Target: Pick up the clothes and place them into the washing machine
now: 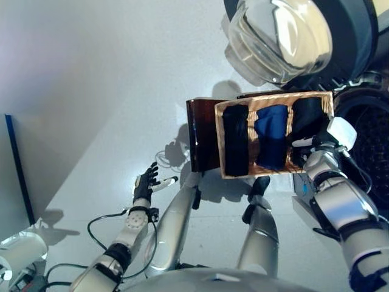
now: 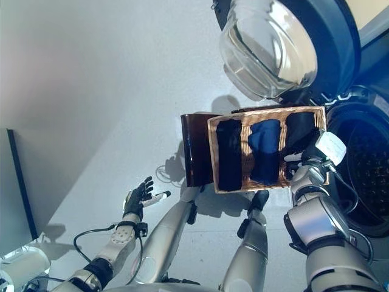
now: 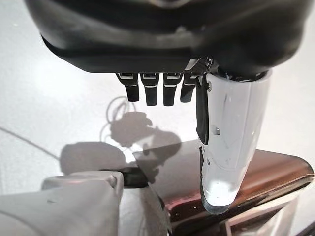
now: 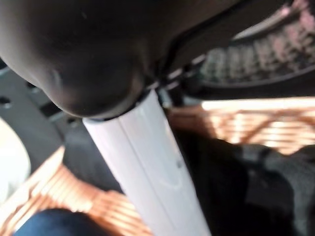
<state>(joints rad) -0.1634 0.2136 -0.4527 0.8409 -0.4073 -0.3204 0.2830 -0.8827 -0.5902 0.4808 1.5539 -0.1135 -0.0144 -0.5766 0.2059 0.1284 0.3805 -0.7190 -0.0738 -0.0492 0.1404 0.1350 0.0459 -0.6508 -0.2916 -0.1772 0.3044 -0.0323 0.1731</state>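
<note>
A wicker basket (image 1: 276, 96) stands before the washing machine and holds three clothes: a black one (image 1: 235, 140) at its left, a blue one (image 1: 271, 137) in the middle and another black one (image 1: 307, 118) at its right. My right hand (image 1: 302, 143) reaches into the basket's right end, its white-covered thumb (image 4: 157, 172) lying over that right black cloth (image 4: 256, 182). The rest of the hand is lost against the dark cloth. My left hand (image 1: 144, 184) hangs low at the left, away from the basket, fingers (image 3: 152, 91) straight and holding nothing.
The washing machine's round glass door (image 1: 276, 39) stands open above the basket, with the dark drum (image 1: 371, 140) to the basket's right. A dark brown stool stands under the basket, jutting out at its left. A white cylinder (image 1: 21, 252) lies at the lower left.
</note>
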